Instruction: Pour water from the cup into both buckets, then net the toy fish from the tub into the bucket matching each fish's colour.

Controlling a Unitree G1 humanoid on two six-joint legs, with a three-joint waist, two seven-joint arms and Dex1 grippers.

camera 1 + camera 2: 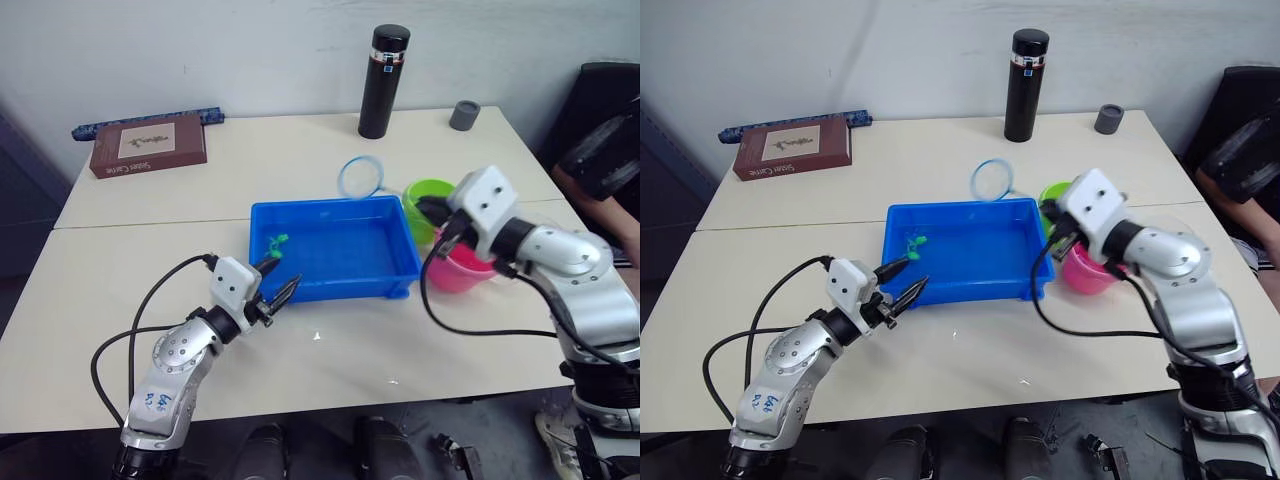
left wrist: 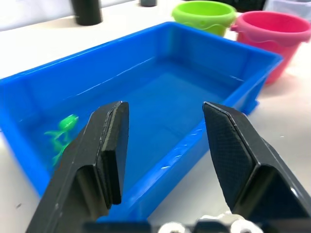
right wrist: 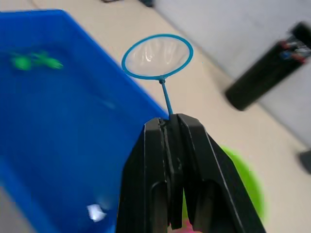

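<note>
Above the right-hand buckets, the right gripper point(image 3: 171, 127) is clamped tight on the thin handle of a small blue hand net point(image 3: 157, 56), whose round hoop is held in the air over the far right corner of the tub point(image 1: 395, 277), just beyond its far rim. Directly under that gripper and wrist sit the two buckets, side by side at the tub's right end: the lime green bucket point(image 1: 428, 192) farther from the robot and the pink bucket point(image 1: 458, 272) nearer, partly hidden by the arm.

Over at the tub's near left corner, the left gripper point(image 1: 278, 278) hangs with its two black fingers spread apart and nothing between them, pointing toward the tub. The bright blue tub holds shallow water, and green toy fish point(image 1: 275, 243) lie in it close to its left wall; whether any pink fish are in there I cannot tell.

Farther back on the pale table point(image 1: 150, 270) stand a tall black flask point(image 1: 383, 80) and a small grey cup point(image 1: 464, 114), well apart from the tub. A brown book point(image 1: 148, 144) lies at the far left.
</note>
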